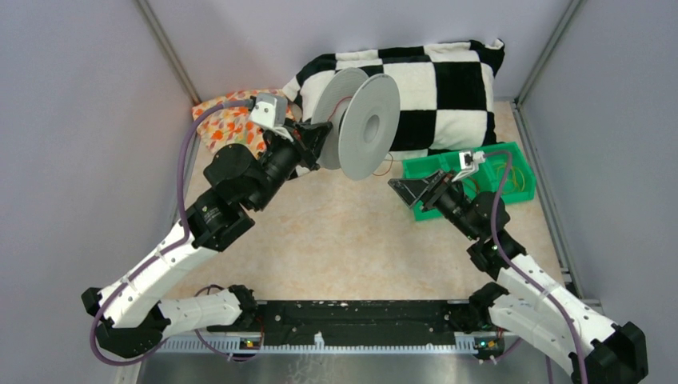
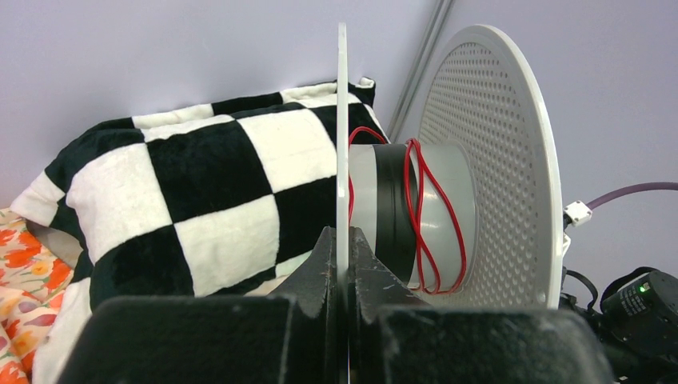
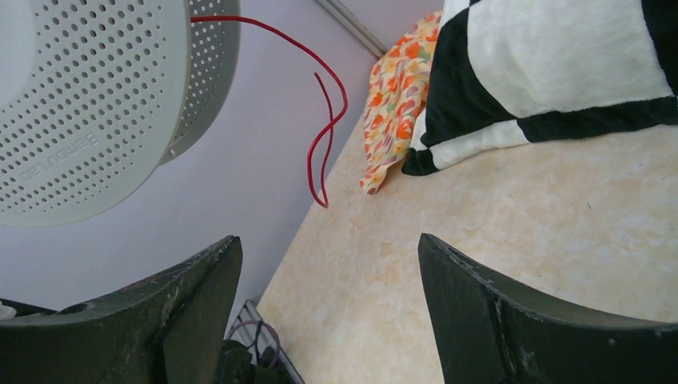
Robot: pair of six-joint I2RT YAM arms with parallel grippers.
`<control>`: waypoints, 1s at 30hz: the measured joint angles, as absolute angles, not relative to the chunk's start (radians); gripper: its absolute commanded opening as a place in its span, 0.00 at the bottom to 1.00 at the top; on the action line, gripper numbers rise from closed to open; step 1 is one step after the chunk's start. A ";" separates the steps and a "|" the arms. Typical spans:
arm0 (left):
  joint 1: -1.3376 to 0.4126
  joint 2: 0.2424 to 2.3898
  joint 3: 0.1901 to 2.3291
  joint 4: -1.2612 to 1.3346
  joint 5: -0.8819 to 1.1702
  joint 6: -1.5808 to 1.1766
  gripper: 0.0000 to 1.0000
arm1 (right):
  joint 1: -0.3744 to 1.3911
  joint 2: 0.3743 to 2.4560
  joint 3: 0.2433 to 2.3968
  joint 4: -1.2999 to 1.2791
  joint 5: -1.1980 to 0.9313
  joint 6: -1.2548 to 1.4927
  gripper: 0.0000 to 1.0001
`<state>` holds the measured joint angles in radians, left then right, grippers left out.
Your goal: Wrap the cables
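- Raised lettering on the outer face of one flange of the round grey plastic spool (image 3: 80, 120) seems to read "Bambu Lab", seen upside down in the right wrist view. No other writing can be read.
- Both flanges of the spool are thin, stiff discs pierced with rows of fine holes. The hub between them is smooth grey with a black band.
- The left pincer (image 2: 342, 240) is clamped on the rim of one flange. It holds the spool above the beige marbled counter (image 1: 344, 240), at the far middle.
- A thin red cable (image 2: 424, 216) lies in a few loose turns round the hub. Its free end hangs in a curl below the spool, clear of the counter.
- The right pincer (image 3: 328, 248) stands with its matte black fingers wide apart, holding nothing, near and to the right of the spool.
- Thin yellow cables (image 1: 512, 172) lie coiled in the green plastic tray (image 1: 416, 166) on the right.
- A plush black-and-white chequered pillow (image 1: 432, 88) lies at the far side.
- An orange floral cloth (image 1: 228, 124) lies to the left of the pillow.
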<state>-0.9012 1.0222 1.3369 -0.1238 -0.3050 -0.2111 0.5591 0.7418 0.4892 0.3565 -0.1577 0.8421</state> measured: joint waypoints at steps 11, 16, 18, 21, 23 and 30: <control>-0.901 1.031 1.337 -0.120 -0.304 -0.220 0.00 | 0.587 0.881 0.487 0.479 -0.091 0.857 0.60; -0.901 1.031 1.337 -0.119 -0.304 -0.232 0.00 | 0.589 0.994 0.497 0.537 -0.100 0.875 0.25; -0.901 1.031 1.337 -0.119 -0.304 -0.234 0.00 | 0.589 1.018 0.508 0.548 -0.106 0.878 0.22; -0.901 1.031 1.337 -0.119 -0.304 -0.234 0.00 | 0.589 1.021 0.522 0.557 -0.118 0.879 0.35; -0.901 1.032 1.337 -0.119 -0.304 -0.234 0.00 | 0.589 1.019 0.529 0.559 -0.126 0.876 0.44; -0.901 1.034 1.337 -0.115 -0.305 -0.234 0.00 | 0.591 0.944 0.530 0.503 -0.129 0.855 0.55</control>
<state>-0.9012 1.0344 1.3369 -0.1154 -0.3046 -0.2340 0.5915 0.9440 0.5304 0.5026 -0.1287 0.8547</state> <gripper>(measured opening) 0.029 0.529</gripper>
